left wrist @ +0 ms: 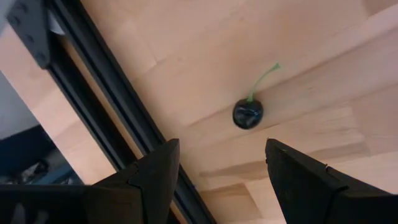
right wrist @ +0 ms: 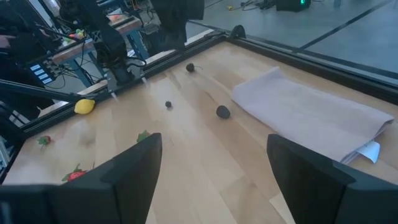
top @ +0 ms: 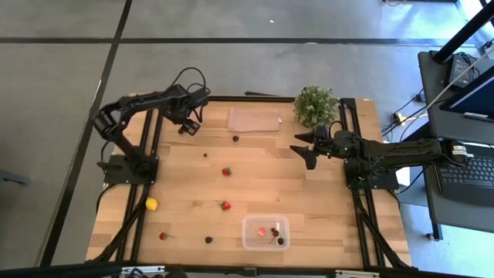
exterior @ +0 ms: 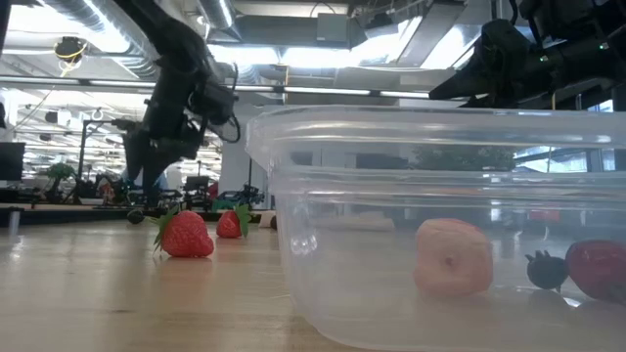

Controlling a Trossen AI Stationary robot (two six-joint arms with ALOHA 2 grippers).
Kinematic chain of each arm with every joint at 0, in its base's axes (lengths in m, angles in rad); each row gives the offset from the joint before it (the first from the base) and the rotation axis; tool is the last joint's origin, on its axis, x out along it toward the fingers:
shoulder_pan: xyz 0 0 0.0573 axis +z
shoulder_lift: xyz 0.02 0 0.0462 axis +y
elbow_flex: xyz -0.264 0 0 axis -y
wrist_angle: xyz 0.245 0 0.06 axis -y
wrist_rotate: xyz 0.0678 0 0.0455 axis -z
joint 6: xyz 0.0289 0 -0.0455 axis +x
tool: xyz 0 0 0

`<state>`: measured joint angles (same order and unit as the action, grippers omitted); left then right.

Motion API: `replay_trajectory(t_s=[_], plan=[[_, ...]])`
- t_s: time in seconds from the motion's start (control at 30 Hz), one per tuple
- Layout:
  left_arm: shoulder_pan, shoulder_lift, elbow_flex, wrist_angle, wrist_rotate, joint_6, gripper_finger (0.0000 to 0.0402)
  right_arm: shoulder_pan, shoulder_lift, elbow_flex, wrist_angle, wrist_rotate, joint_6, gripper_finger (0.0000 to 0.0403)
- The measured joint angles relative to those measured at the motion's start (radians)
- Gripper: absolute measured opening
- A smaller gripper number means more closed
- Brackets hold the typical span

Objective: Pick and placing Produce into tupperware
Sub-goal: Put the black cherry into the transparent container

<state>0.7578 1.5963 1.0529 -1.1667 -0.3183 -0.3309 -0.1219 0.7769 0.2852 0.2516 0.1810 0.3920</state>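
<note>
Clear tupperware (top: 266,232), pale, red, dark produce (top: 262,231) inside.

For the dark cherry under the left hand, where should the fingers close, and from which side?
Grip the round body of the dark cherry, not its thin green stem, which sticks out to one side and would likely slip. Come straight down from above: the left hand is open over it, and bare table surrounds the fruit, leaving the fingers room.
</note>
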Motion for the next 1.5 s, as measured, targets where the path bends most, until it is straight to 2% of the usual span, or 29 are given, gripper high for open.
replay_trajectory(t_s=[0.47,1.1,1.5], plan=[[0.055,0.082,-0.006,0.083,0.101,0.026,0.0229,0.0,0.0,0.0,-0.001,-0.001,-0.002,0.0291],[0.063,0.18,-0.006,0.098,0.103,0.027,0.0229,0.0,0.0,0.0,-0.001,-0.001,-0.003,0.0291],[0.078,0.183,-0.006,0.099,0.104,0.028,0.0229,0.0,0.0,0.0,-0.001,-0.001,-0.003,0.0291]])
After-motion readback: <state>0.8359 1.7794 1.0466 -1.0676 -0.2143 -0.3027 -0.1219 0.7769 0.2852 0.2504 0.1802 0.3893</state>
